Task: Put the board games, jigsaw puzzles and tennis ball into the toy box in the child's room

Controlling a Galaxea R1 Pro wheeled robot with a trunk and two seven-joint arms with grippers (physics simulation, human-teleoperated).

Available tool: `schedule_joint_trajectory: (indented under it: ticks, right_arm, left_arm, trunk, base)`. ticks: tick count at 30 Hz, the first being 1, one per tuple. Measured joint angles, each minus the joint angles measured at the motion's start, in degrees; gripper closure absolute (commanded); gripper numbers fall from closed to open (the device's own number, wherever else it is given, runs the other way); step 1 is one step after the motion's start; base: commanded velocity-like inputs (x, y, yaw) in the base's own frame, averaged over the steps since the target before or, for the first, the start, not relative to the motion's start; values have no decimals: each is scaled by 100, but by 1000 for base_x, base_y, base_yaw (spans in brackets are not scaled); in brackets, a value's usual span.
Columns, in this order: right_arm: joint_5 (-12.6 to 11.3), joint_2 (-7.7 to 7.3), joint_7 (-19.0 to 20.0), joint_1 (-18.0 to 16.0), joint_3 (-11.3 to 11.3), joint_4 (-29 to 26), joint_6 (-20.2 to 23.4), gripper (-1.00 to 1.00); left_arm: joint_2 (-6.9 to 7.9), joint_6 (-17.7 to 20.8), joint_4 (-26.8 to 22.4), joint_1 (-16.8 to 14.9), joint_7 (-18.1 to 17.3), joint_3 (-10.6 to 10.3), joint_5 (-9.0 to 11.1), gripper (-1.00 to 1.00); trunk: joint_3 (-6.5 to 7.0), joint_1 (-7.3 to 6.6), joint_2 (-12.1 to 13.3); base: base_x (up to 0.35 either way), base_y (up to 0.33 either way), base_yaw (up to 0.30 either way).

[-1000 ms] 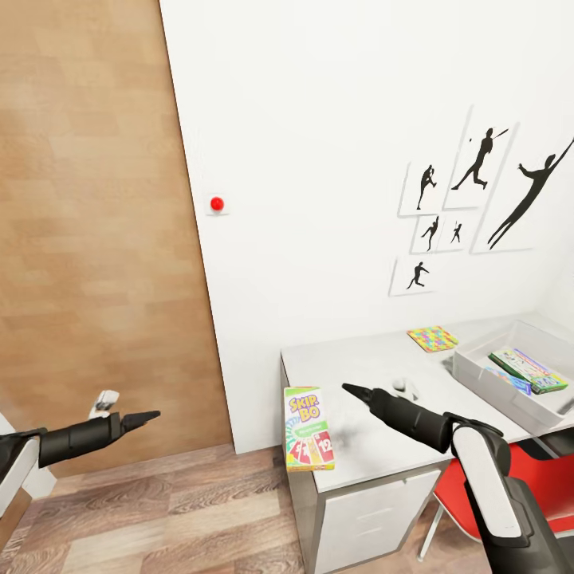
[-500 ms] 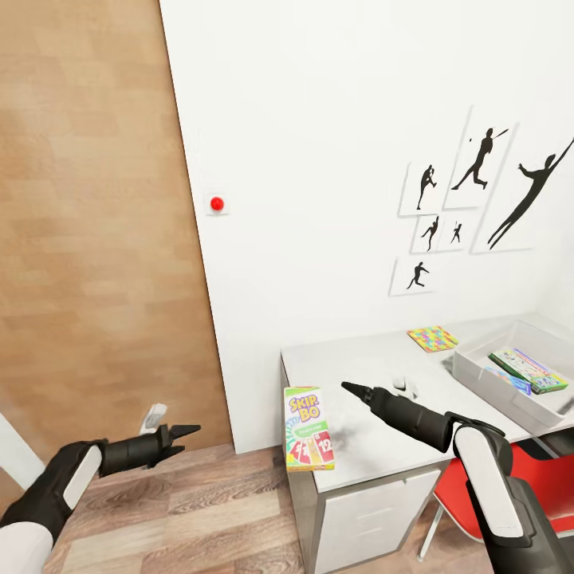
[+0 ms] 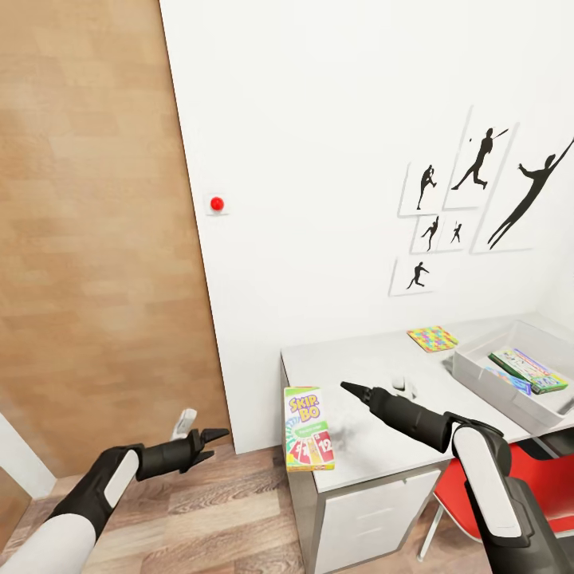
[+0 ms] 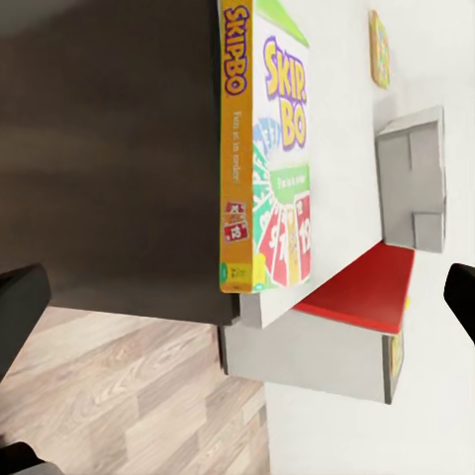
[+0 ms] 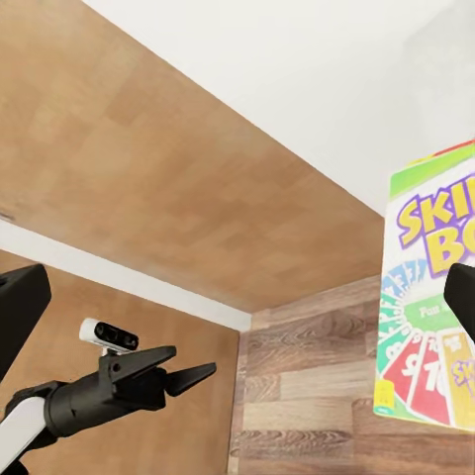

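**Skip-Bo box lies at the desk's near corner, both arms empty**

From where I stand, the Skip-Bo box (image 3: 308, 427) lies flat at the front left corner of the table (image 3: 375, 359), its edge overhanging slightly. The right gripper (image 3: 348, 387) hovers over the tabletop just beside the box, apart from it; its fingers are spread wide open and hold nothing. The left gripper (image 3: 214, 438) hangs over the wood floor (image 3: 199, 510), left of the desk and at about the height of its top, fingers slightly spread and empty.

Further back on the table a jigsaw puzzle (image 3: 433, 338) rests flat near the wall. To the right sits the toy box (image 3: 486, 381), with a green-edged game box (image 3: 528, 370) lying inside over something blue. A red chair (image 3: 542, 478) stands under the desk. A red wall button (image 3: 217, 204) and baseball silhouette pictures (image 3: 478, 191) mark the white wall.
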Motion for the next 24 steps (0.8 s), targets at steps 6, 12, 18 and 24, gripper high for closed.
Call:
schedule_joint_trajectory:
  ticks: [6,12,18,24]
  right_arm:
    - [19,16,-15,0,8,6,-9,-100]
    - [24,18,-19,0,14,18,-10,-100]
    - [24,13,-20,0,5,26,-11,-100]
    - [26,19,-20,0,16,27,-9,-100]
  left_arm:
    - [-4,-8,42,-1,-46,6,37,-100]
    - [-14,2,50,-1,-61,35,59,-100]
    - [27,159,51,1,-216,53,64,-100]
    - [14,186,52,-1,-373,5,15,-100]
  trunk:
    - [0,0,0]
    - [0,0,0]
    - [0,-1,-1]
    - [0,-1,0]
  base:
    - [0,0,0]
    - [0,0,0]
    - [27,0,0]
    - [108,-160,0]
